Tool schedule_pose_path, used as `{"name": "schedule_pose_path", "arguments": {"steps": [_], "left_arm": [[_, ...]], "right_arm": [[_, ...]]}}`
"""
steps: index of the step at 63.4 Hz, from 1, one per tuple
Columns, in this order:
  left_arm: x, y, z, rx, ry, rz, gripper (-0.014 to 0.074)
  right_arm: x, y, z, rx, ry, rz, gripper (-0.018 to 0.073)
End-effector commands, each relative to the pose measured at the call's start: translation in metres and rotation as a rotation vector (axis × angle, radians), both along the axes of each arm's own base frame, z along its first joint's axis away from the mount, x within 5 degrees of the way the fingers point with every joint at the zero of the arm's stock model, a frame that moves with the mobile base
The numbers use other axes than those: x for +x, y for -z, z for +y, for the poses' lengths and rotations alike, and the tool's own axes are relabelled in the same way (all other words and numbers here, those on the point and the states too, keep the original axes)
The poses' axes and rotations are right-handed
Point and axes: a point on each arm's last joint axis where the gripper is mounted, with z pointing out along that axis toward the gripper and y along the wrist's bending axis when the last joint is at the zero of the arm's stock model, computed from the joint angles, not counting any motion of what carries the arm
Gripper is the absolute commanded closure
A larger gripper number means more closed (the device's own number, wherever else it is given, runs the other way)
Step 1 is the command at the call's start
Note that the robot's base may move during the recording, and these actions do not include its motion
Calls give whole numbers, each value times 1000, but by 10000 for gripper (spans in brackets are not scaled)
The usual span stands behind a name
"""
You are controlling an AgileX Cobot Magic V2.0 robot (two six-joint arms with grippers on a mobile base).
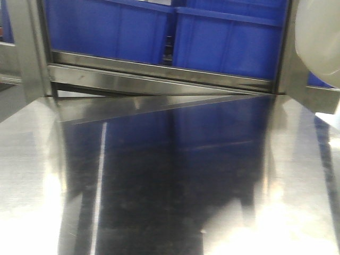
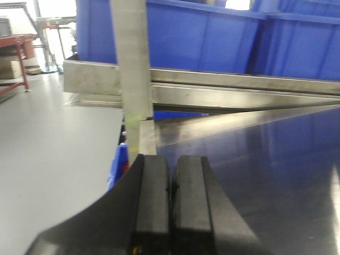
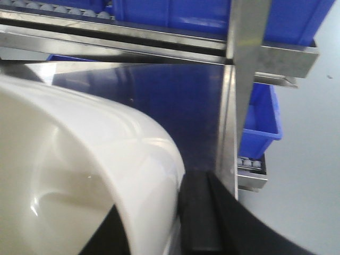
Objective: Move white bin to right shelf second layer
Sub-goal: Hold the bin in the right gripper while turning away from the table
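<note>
Closest to the right wrist camera, the right gripper (image 3: 154, 212) pinches the wall of the white bin (image 3: 79, 154) — one black finger (image 3: 197, 212) lies against the outside of the glossy wall, and a dark part of the other shows inside the tub. The bin fills the lower left of that view, held above the steel tabletop (image 3: 159, 90). From the front camera it hangs at the upper right edge, in front of the right upright post (image 1: 287, 69).

The left gripper (image 2: 171, 170) hovers near the tabletop's left edge with its two black pads pressed together, holding nothing.

Beyond both, a steel crossbar (image 1: 159, 71) runs along the rack's front, and blue crates (image 1: 106, 26) stand on the level behind it. At the top left of the right wrist view a row of small white rollers (image 3: 53, 8) shows under those crates. Right of the post and lower down, another blue crate (image 3: 259, 119) sits on a roller track.

Farthest off, at the left of the left wrist view — grey floor (image 2: 48, 159) and a red cart (image 2: 16, 53).
</note>
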Motion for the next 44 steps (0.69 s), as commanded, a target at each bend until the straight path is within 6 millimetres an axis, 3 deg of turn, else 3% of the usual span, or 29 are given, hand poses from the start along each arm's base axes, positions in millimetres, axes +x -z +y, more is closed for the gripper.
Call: {"name": "schedule_pose_path", "arguments": {"steps": [1,44], "left_arm": [[0,4,0,-19,0,-60,512],[0,4,0,-19,0,-60,512]], "right_arm": [[1,-18,-1,28,11,-122,503],[1,-18,-1,28,11,-122,503]]}}
